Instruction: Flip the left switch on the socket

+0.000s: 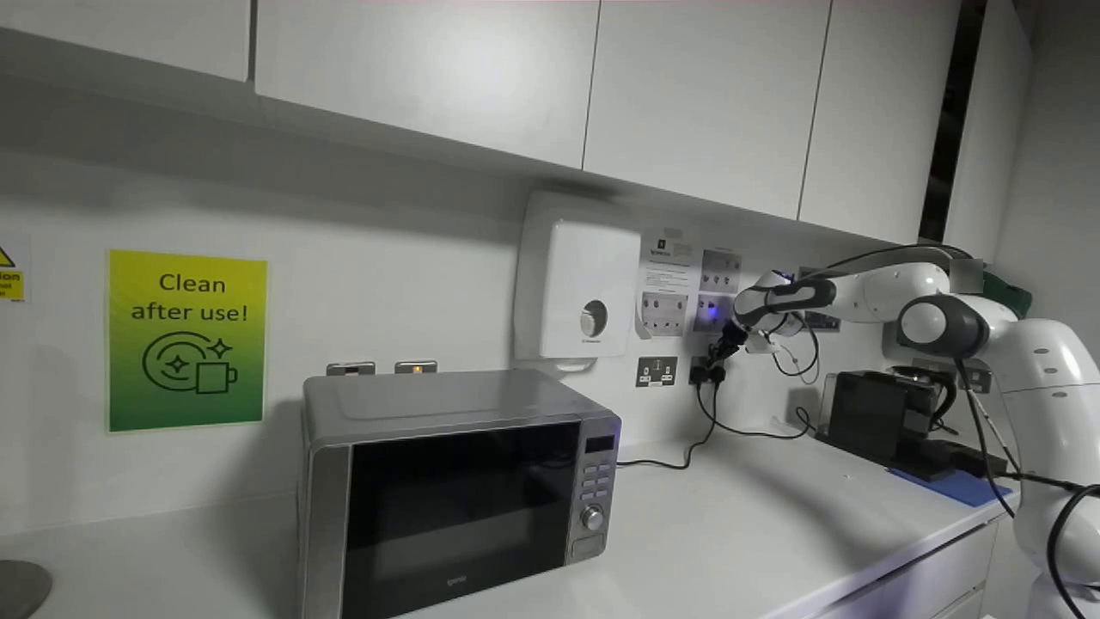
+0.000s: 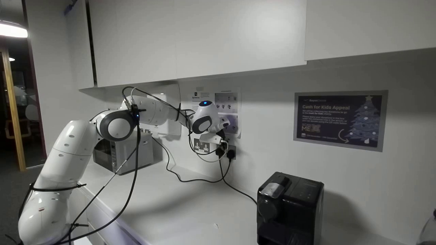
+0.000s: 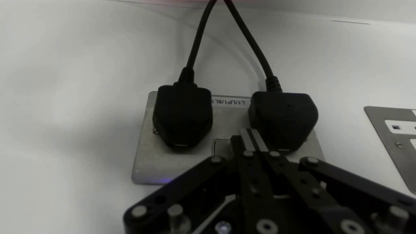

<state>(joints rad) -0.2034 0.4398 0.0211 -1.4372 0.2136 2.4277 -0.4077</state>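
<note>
- The jaws are pressed together, side by side, holding nothing; that is how the gripper point(image 3: 253, 138) on the white arm point(image 2: 117, 129) stands.
- Its fingertips point(image 3: 246, 139) are right at the middle of the steel socket point(image 3: 156, 169), though I cannot tell if they touch it.
- One switch point(image 3: 221, 148) peeks out just beside the fingertips; the wrist view is upside down, so facing the wall I'd call it the right-hand one. The left one appears covered by the gripper.
- A black plug point(image 3: 182, 117) and another plug point(image 3: 283, 117) sit in the socket, the fingertips nearer the latter.
- Between them runs a label point(image 3: 229, 102), partly hidden; I make out "LP1".
- Above the socket hang printed sheets point(image 1: 669, 275), too small to read.
- In both exterior views a microwave point(image 1: 464, 516) stands on the counter point(image 1: 730, 490), its brand blurred.
- In an exterior view, a yellow-green sign point(image 1: 186, 340) says "Clean after use!"
- In an exterior view, a dark poster point(image 2: 330, 119) reads "Cash for Kids Appeal", above a black coffee machine point(image 2: 291, 209).
</note>
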